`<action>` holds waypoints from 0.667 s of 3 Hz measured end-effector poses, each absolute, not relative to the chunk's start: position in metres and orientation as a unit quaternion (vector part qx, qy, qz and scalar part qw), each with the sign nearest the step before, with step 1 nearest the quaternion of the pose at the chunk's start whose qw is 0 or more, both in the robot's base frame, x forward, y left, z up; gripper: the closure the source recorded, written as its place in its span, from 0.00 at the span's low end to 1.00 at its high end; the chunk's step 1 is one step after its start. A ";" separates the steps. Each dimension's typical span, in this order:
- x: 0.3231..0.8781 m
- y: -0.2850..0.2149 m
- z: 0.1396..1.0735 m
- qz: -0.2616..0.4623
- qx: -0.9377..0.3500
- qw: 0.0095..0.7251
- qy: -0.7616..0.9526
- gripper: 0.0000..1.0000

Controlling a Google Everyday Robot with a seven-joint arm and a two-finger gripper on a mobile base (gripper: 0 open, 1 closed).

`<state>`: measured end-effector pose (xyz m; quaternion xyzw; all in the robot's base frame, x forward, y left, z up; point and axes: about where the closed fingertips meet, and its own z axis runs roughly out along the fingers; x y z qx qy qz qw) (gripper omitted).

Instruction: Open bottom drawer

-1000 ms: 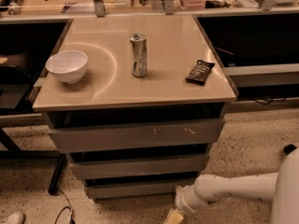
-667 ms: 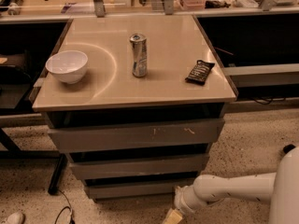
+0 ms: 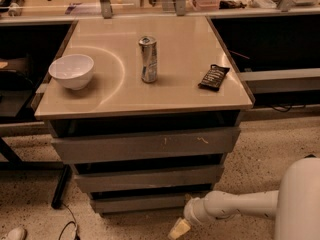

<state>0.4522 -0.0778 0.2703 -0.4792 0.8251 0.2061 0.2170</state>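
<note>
None of the pull is showing yet: the bottom drawer [image 3: 142, 203], lowest of three, is sitting closed. We are hovering the gripper [image 3: 179, 229] low near its right end, not touching; it is spread wide open.

The bottom drawer [image 3: 145, 203] is the lowest of the cabinet's three, just above the speckled floor. Its front is a plain grey strip, flat, level, with no handle or marks, and it looks narrower than the two fronts above. A dark gap separates it from the middle front. It sits pushed in, and none of its inside shows. My gripper [image 3: 179, 229] hangs low at the near right, just below the drawer's right end; I cannot tell whether it touches.
</note>
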 end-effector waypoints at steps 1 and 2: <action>0.471 -0.082 0.250 0.194 -0.472 0.237 0.826 0.00; 0.486 -0.087 0.233 0.186 -0.469 0.250 0.826 0.00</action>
